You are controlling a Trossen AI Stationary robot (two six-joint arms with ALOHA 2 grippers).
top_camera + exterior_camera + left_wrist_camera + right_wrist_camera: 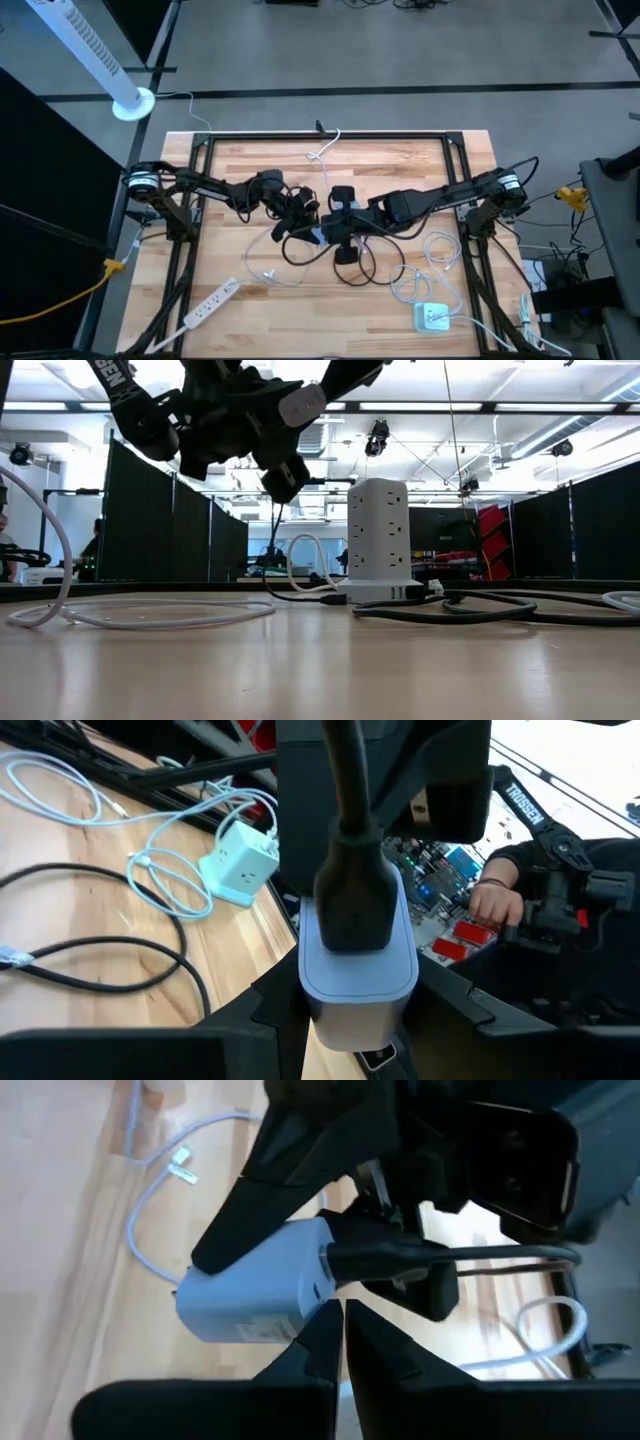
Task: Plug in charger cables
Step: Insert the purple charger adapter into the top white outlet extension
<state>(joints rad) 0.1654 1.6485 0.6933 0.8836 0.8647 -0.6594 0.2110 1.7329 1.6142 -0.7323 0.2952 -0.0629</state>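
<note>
Left gripper (350, 1040) clamps white charger block (358, 955), black cable (470, 1258) plugged in; right gripper (342, 1330) closed, empty, touching the block.

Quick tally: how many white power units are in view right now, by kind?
flat power strip: 1
socket tower: 1
outlet cube: 1
charger block: 1
Total: 4

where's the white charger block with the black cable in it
The white charger block is held above mid-table in the left claw, with the black cable plugged in and the right claw shut beside it.
</note>
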